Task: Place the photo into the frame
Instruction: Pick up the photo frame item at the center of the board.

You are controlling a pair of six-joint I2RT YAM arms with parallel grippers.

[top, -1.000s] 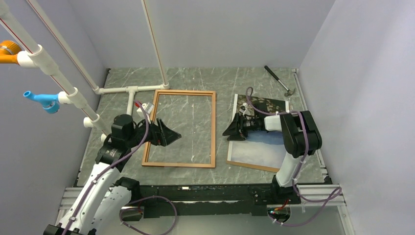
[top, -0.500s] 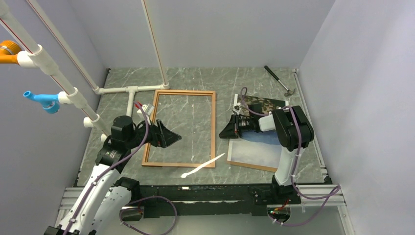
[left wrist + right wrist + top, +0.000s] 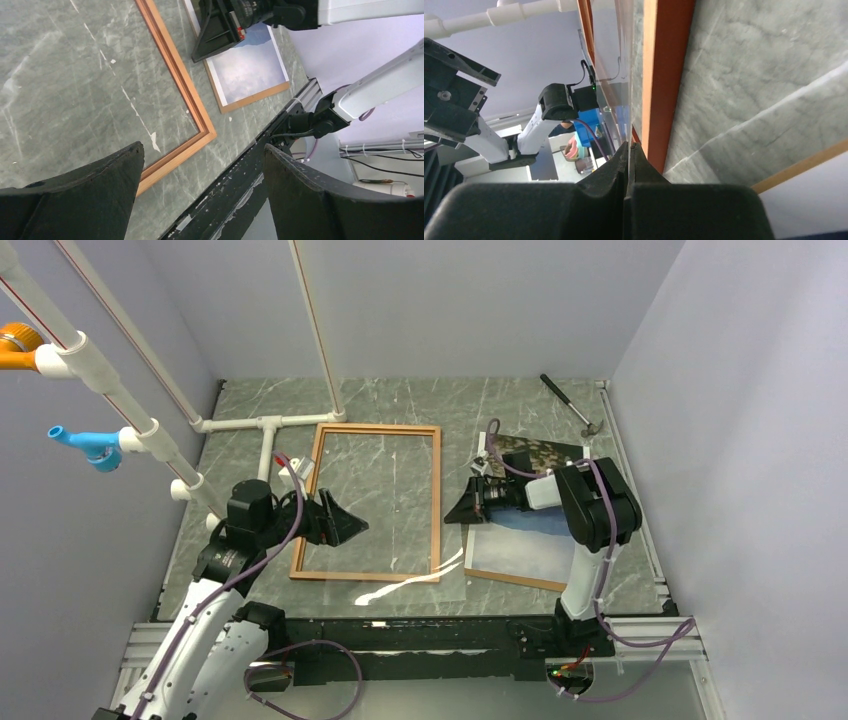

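Observation:
The reddish-brown frame (image 3: 437,502) lies flat mid-table, also seen in the left wrist view (image 3: 180,85). To its right, the photo (image 3: 525,540) lies face up on a brown backing panel (image 3: 515,580); the left wrist view shows its pale sky (image 3: 250,70). My right gripper (image 3: 453,514) sits low between frame and photo. It is shut (image 3: 630,146) on the edge of a thin clear sheet (image 3: 624,75), whose glare crosses the frame's near right corner (image 3: 425,572). My left gripper (image 3: 345,525) hovers open over the frame's left part, empty (image 3: 202,150).
A small hammer (image 3: 570,405) lies at the back right. White pipes (image 3: 265,425) run across the back left of the table and up the left side. Walls close in left, back and right. A black rail (image 3: 240,185) borders the near edge.
My right gripper has moved left off the photo and shut on the clear sheet's edge. A bright glare streak has appeared over the frame's near right corner. The left arm has barely moved.

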